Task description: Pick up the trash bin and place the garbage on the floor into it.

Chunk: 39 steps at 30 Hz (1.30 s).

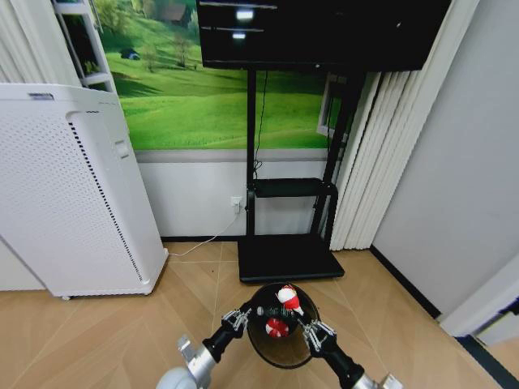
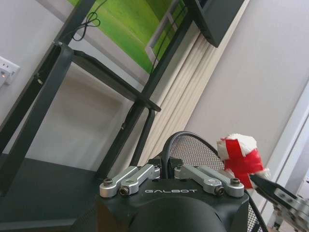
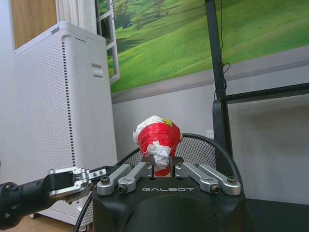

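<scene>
Right gripper [image 3: 162, 164] is clamped on a red-and-white garbage piece [image 3: 157, 140], holding it just above the open mouth of the trash bin [image 1: 281, 344]. Left gripper [image 2: 166, 170] pinches the bin's rim, jaws closed on the wire edge, keeping the black mesh bin lifted off the floor [image 1: 105, 332] between the two arms. Head view shows a second red-and-white piece [image 1: 276, 327] already lying inside the bin, below the held one. Beyond the bin: a black stand base plate [image 1: 289, 258] on the parquet, a white perforated appliance [image 1: 77, 194] to the robot's left, green landscape wall picture [image 1: 195, 97] behind.
</scene>
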Tool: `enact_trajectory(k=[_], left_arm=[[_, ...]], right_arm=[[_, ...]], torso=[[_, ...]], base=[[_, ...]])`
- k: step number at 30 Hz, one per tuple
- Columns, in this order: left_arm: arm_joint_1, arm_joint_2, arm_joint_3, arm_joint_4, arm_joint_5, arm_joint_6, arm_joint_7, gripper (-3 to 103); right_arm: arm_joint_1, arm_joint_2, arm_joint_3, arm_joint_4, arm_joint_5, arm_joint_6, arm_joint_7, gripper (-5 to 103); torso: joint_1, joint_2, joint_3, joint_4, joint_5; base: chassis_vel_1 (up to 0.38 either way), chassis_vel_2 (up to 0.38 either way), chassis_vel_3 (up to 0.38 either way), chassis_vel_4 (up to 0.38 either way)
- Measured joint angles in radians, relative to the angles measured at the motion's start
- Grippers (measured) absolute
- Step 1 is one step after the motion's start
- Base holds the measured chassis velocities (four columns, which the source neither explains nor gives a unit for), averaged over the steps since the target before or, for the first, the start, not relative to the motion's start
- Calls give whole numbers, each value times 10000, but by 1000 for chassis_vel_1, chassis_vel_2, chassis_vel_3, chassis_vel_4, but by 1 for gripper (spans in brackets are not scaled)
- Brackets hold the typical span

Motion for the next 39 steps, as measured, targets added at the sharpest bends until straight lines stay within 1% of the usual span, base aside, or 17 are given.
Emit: enact_trajectory(k=[2,5,13,14,16,19,22,23,25,26,28,29,31,32,36,38,39], left_arm=[[-54,-98,-23,-3,-86,12,-86,7],[-73,-141,-23,-3,-119,21,-135,7],[112,-432,-440,9,-130,-34,-363,7],[112,-432,-440,9,-130,-34,-363,7],[226,-552,-683,-93,-124,-142,-754,7],[699,-618,-1262,-1056,-564,-187,-2054,7],[985,-518,-1533,-1575,-927,-186,-2626,7],[985,-518,-1533,-1575,-927,-186,-2626,7],[1555,-473,-2323,-2271,-1411,-256,-3504,7],[1555,-473,-2323,-2271,-1411,-256,-3504,7],[1812,-741,-2895,-2464,-1574,-117,-3972,7],[1943,-906,-3340,-2526,-1719,111,-4196,7],[2080,-923,-3587,-2602,-1887,186,-4392,7],[2503,-1029,-4118,-2844,-2243,430,-4800,7],[3106,-1223,-4841,-3098,-2625,611,-5132,7],[4256,-1525,-5902,-3382,-3262,670,-5464,7],[4256,-1525,-5902,-3382,-3262,670,-5464,7]], right_arm=[[-53,18,34,-12,-6,175,-187,30],[-46,51,33,-18,0,331,-234,35],[132,150,70,110,430,473,66,68],[132,150,70,110,430,473,66,68],[277,167,195,171,674,409,181,73],[788,152,616,258,1594,109,846,89],[1163,83,826,262,2203,-91,1426,98],[1163,83,826,262,2203,-91,1426,98],[2081,-67,1176,263,3330,-412,2804,100],[2081,-67,1176,263,3330,-412,2804,100],[2397,36,1590,237,3573,-488,3741,100],[2402,170,1959,201,3624,-528,4370,100],[2413,226,2176,144,3640,-568,4802,100],[2588,203,2378,-23,3666,-727,5489,100],[2808,116,2450,-207,3655,-899,6002,100],[3081,-38,2459,-414,3584,-1245,6494,100],[3081,-38,2459,-414,3584,-1245,6494,100]], torso=[[0,0,0,0,0],[0,0,0,0,-1],[0,0,0,-1,0],[0,0,0,-1,0],[0,0,0,-1,-3],[0,0,0,6,3],[0,0,0,3,0],[0,0,0,3,0],[-1,0,-1,3,0],[-1,0,-1,3,0],[0,1,0,10,-1],[0,0,0,5,-3],[-1,1,0,-9,-2],[0,1,0,-10,-1],[-1,1,-1,-5,-2],[-1,2,-1,11,0],[-1,2,-1,11,0]], base=[[0,0,0,0],[0,0,0,0],[0,0,0,0],[0,0,0,0],[0,0,0,0],[0,0,0,0],[0,0,0,0],[0,0,0,0],[0,0,0,0],[0,0,0,0],[0,0,0,0],[0,0,0,0],[0,0,0,0],[0,0,0,0],[0,0,0,0],[0,0,0,0],[0,0,0,0]])
